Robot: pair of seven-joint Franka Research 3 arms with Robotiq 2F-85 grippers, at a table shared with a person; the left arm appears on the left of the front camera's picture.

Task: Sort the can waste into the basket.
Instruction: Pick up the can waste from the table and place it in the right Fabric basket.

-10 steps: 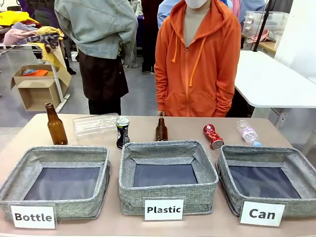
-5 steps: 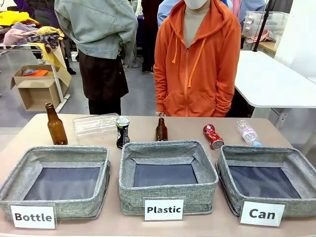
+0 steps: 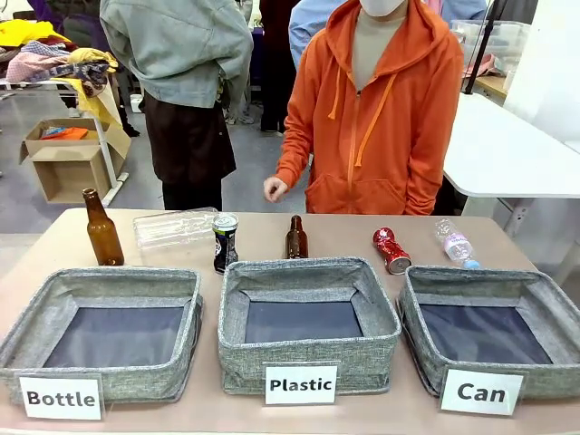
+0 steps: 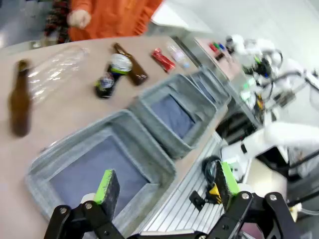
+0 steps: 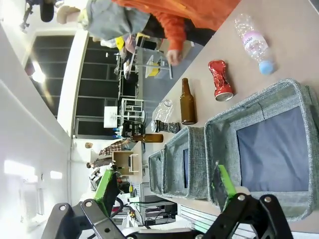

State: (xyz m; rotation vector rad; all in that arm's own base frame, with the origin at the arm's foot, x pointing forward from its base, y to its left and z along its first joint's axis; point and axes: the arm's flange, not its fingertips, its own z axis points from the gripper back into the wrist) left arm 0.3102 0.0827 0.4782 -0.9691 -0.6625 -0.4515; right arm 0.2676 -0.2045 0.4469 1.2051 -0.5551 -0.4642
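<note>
Green-padded right gripper (image 5: 164, 183) hangs spread, holding nothing, at the near side of the basket (image 5: 254, 103) labelled "Can". The left gripper (image 4: 167, 182) is likewise spread off the near side of the "Bottle" basket (image 4: 149, 159). Behind the Can basket lies the dented red can (image 3: 391, 250), well clear of both grippers; farther left, the black can (image 3: 225, 242) stands upright.

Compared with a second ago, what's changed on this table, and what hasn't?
The person shifted toward the picture's right and brought one hand forward near the table's far edge. Nothing was taken or let go. The black can, red can and Can basket stayed put.
</note>
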